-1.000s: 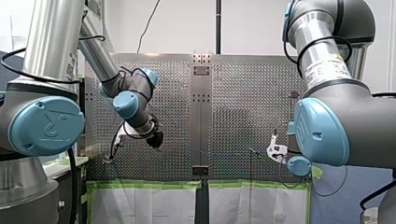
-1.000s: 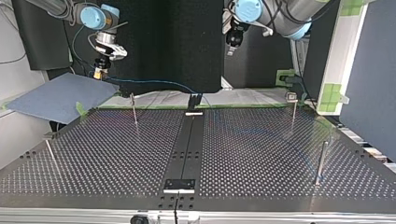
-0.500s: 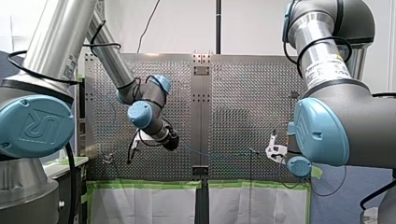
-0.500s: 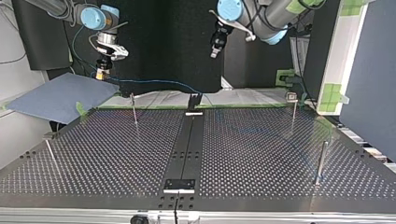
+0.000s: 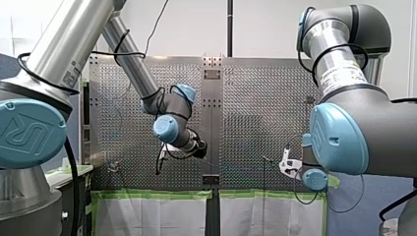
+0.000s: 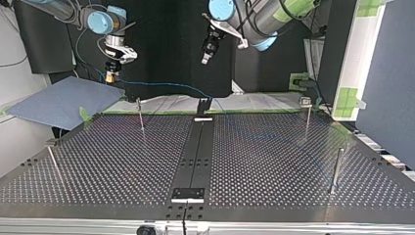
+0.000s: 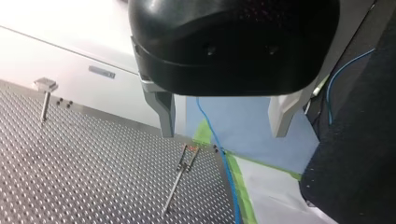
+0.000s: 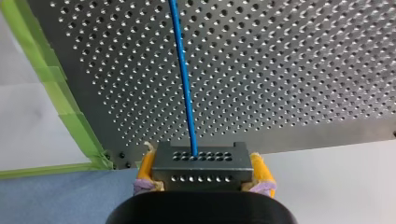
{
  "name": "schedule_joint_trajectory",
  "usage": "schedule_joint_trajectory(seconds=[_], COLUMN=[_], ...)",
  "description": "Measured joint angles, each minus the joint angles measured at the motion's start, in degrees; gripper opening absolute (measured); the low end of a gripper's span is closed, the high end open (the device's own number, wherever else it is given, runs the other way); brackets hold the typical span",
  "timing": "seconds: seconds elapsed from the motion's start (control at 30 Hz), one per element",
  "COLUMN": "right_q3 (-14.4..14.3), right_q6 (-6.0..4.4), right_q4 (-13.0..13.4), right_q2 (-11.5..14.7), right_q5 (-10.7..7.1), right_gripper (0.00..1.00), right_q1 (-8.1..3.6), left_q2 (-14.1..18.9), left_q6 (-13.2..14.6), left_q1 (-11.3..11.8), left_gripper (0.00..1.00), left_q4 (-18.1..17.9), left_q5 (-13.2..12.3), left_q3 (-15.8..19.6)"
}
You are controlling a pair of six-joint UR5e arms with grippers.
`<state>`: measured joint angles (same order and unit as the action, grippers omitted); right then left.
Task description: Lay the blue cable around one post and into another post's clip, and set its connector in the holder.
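You'll find my left gripper (image 5: 200, 147) over the table's (image 5: 255, 98) middle in the front view. In the top view, the blue cable (image 6: 161, 86) hangs along the table's far edge. In the left wrist view, its fingers (image 7: 164, 112) are spread wide and empty, with the cable below them beside a clip post (image 7: 180, 175). In the right wrist view, my right gripper (image 8: 204, 170) clamps the connector (image 8: 200, 158).

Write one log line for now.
left gripper: open, empty | right gripper: shut on connector | cable: runs from connector
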<state>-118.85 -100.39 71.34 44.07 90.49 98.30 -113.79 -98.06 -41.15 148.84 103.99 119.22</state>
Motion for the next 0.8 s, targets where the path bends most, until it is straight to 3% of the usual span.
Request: schedule_joint_trajectory(seconds=[0.2, 0.5, 0.8], right_q3=[0.23, 1.26, 2.31], right_q6=[0.24, 0.26, 0.22], right_q4=[0.43, 2.03, 2.64], right_q2=[-0.32, -0.48, -0.61], right_q5=[0.02, -0.5, -0.55], right_gripper=[0.0, 0.0, 0.0], right_q1=[-0.08, -0.08, 0.15], left_q2=[-2.84, -7.41, -12.15], left_q6=[-0.62, -1.27, -1.33], left_q1=[-2.84, -6.6, -8.85], left_gripper=[0.99, 0.99, 0.99], left_q4=[-2.81, -7.41, -12.13], left_q5=[2.54, 2.67, 3.61], left_q3=[-0.86, -1.47, -5.74])
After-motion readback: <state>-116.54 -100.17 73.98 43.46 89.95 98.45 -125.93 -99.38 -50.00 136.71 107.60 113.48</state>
